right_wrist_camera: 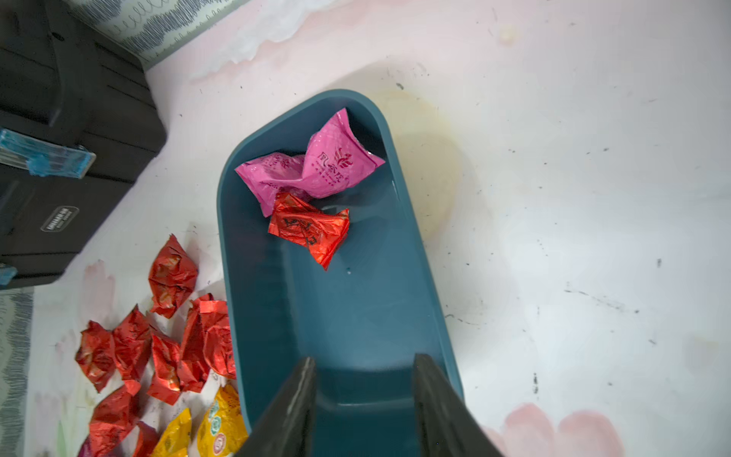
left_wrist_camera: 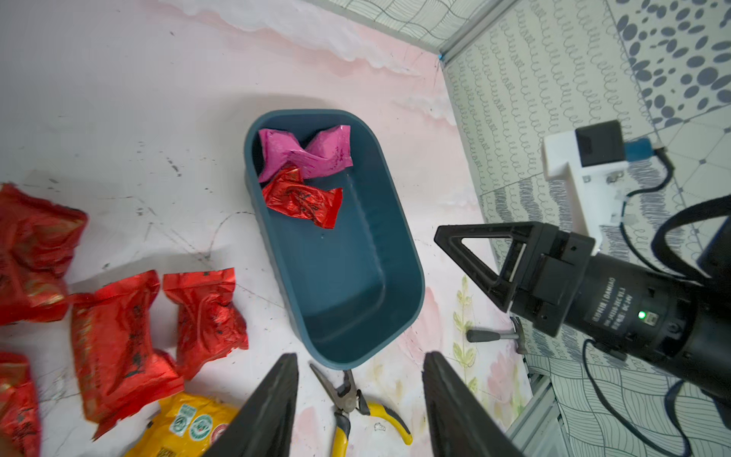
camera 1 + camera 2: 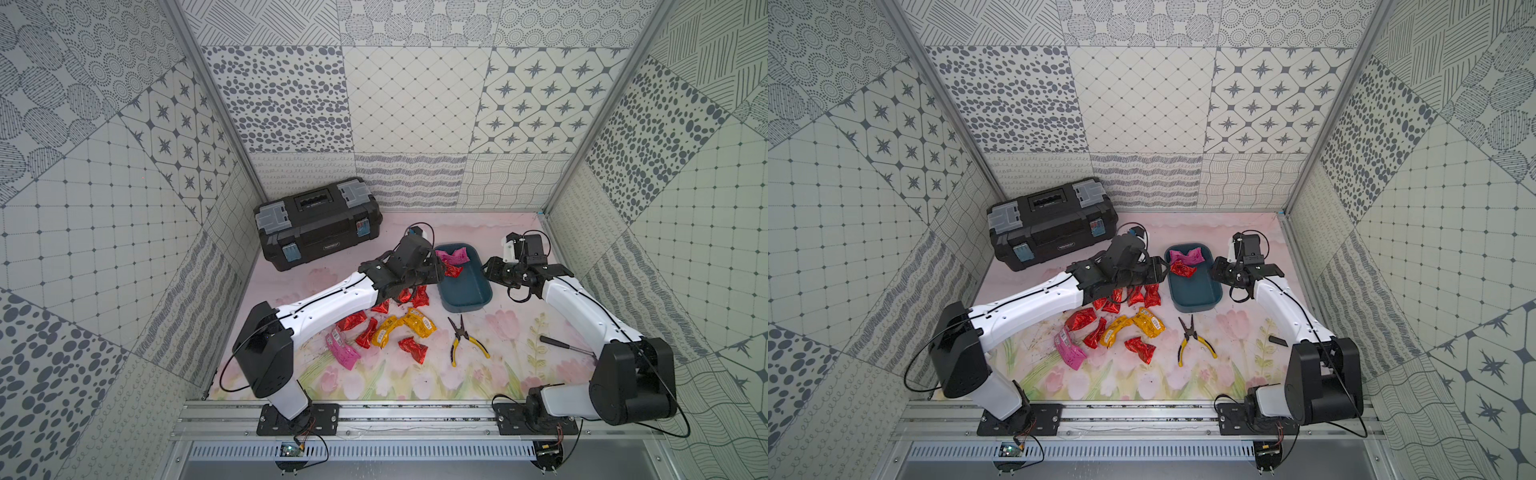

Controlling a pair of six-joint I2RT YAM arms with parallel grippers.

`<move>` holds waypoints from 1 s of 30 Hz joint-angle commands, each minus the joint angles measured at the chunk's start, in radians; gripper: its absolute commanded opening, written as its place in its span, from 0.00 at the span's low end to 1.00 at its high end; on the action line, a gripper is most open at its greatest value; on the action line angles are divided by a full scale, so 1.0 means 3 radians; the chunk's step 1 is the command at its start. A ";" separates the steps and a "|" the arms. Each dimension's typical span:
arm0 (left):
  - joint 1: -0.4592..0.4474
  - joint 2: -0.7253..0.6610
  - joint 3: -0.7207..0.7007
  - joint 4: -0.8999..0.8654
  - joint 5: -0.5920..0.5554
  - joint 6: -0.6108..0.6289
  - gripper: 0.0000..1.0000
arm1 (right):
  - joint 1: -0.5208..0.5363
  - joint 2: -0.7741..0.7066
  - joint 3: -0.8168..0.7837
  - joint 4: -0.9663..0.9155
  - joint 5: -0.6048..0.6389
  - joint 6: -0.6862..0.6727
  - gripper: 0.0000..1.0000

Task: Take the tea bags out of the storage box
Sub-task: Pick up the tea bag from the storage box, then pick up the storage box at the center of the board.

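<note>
- Hovering at the rim of the box [image 3: 467, 293] on its own side, the left gripper [image 3: 437, 268] had its jaws apart with nothing between them. Its wrist view showed both fingers [image 2: 277, 411] spread above the box's near end.
- The right gripper [image 3: 491, 270] hung just beside the opposite rim, its jaws also apart and empty. In its wrist view the fingers [image 1: 439, 399] framed the box's near end, clear of every packet.
- Two tea bags [image 1: 310, 229] lay inside the box at its far end. A pink one [image 3: 457, 254] leaned on the end wall, and a red one [image 3: 452, 271] sat just in front, touching it.
- Other tea bags were scattered over the desk [image 3: 519, 374] on the left arm's side of the box.
- A cluster of red ones [image 3: 419, 296] lay partly under that arm.
- Two yellow ones [image 3: 420, 325] sat side by side nearer the front.
- A second pink one [image 3: 344, 350] lay closest to the arm's base.
- A lone red one [image 3: 413, 349] lay in front of the yellow pair.
- Yellow-handled pliers [image 3: 461, 340] lay on the desk in front of the box, apart from it, with the nose pointing towards it.
- A closed black toolbox [image 3: 318, 224] stood in the back corner on the left arm's side, apart from the box.
- A dark-handled tool [image 3: 555, 341] lay near the right arm.
</note>
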 commanded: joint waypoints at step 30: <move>-0.0015 0.2104 0.2230 -0.1228 -0.0405 -0.0787 0.53 | 0.0066 0.1035 0.0390 0.0060 0.0483 -0.0589 0.30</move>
